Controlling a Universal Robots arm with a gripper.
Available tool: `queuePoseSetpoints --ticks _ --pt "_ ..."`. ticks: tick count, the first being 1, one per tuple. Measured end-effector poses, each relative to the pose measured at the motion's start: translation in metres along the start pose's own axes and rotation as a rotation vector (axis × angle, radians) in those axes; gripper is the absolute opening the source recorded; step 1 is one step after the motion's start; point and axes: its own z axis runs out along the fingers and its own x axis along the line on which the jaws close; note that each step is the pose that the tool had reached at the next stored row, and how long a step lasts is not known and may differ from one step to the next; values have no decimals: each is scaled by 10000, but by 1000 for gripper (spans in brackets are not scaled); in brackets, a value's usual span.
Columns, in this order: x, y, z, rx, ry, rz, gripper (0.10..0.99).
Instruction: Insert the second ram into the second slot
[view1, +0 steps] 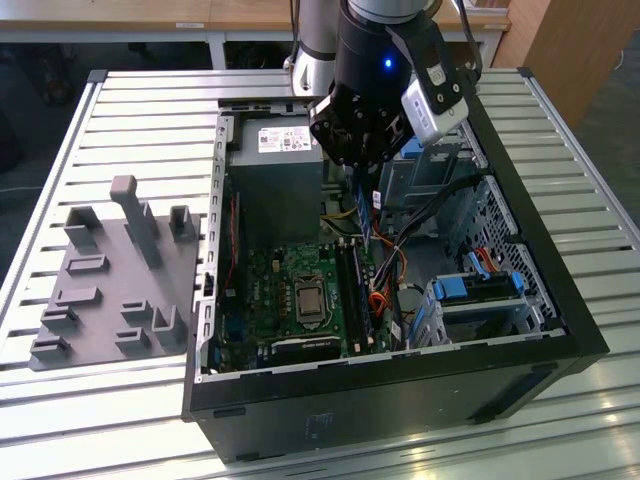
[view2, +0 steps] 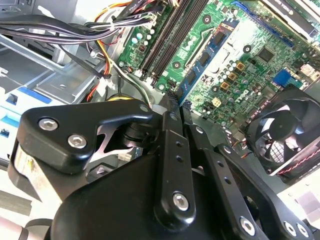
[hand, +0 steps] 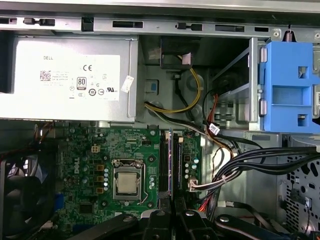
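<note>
The second ram (view1: 366, 220) is a thin dark-blue stick that hangs edge-down from my gripper (view1: 362, 180), inside the open computer case. My gripper (view2: 172, 102) is shut on its upper end. In the second wrist view the ram (view2: 205, 60) with its dark chips stretches out from the fingers over the green motherboard. The black memory slots (view2: 167, 37) lie beside it. In the first wrist view the ram (hand: 172, 160) appears edge-on above the slots (hand: 163, 165), rising from my gripper (hand: 172, 217). The stick is above the board, not seated.
A grey power supply (hand: 70, 80) fills the case's far end. The processor socket (hand: 127, 182) sits beside the slots. Black cable bundles (hand: 260, 160) and light-blue drive brackets (view1: 480, 290) crowd the other side. A fan (view2: 287, 132) is near. A grey fixture plate (view1: 110, 280) lies at the exterior view's left.
</note>
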Motion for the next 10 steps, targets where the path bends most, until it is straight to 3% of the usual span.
queuePoseSetpoints --ticks 10 --pt "0 -17 25 3 1 0 137"
